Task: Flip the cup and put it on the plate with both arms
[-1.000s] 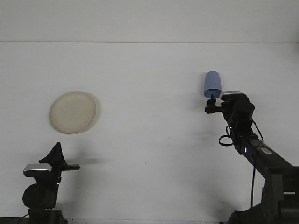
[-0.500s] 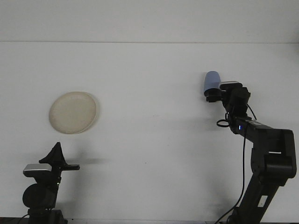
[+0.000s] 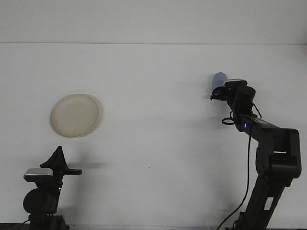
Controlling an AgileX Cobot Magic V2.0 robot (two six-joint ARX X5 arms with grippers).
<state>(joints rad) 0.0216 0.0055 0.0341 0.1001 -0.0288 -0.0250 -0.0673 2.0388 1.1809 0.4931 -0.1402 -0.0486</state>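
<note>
A blue cup (image 3: 220, 79) lies on its side on the white table at the right, with only its rounded far end showing. My right gripper (image 3: 217, 94) is right at the cup's near part and hides it; whether it holds the cup cannot be told from this view. A cream plate (image 3: 75, 115) lies flat on the table at the left, with nothing on it. My left gripper (image 3: 58, 157) hangs low at the near left, in front of the plate and well apart from it.
The right arm (image 3: 268, 143) rises steeply from the near right corner, with a cable looping beside it. The table's far edge (image 3: 153, 43) runs across the top of the view.
My right arm has lowered and reached forward, bringing its gripper up against the cup's near half. The cup, the plate and the left arm stayed where they were.
</note>
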